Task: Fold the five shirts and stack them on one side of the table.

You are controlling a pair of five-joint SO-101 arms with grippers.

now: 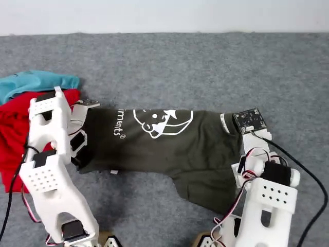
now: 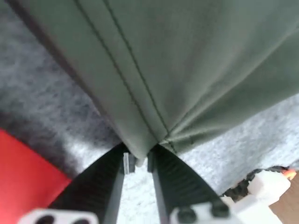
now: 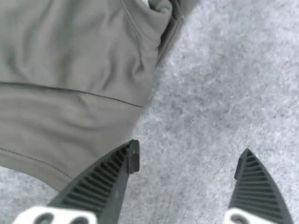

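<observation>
Your left end effector [image 2: 137, 161] grips hem of olive shirt [image 1: 169, 146] | right end effector [image 3: 187, 163] released, just beside shirt's other end | long axis lies along worktop [image 1: 205, 62] near edge.

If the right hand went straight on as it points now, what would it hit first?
Probably the grey table cover, seen in the gap of the open right hand. One finger sits beside the dark green shirt and might brush it.

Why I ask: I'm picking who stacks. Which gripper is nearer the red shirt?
Left. The left gripper pinches the green shirt at its edge, right beside the red shirt; the right gripper hangs open at the green shirt's opposite end.
</observation>
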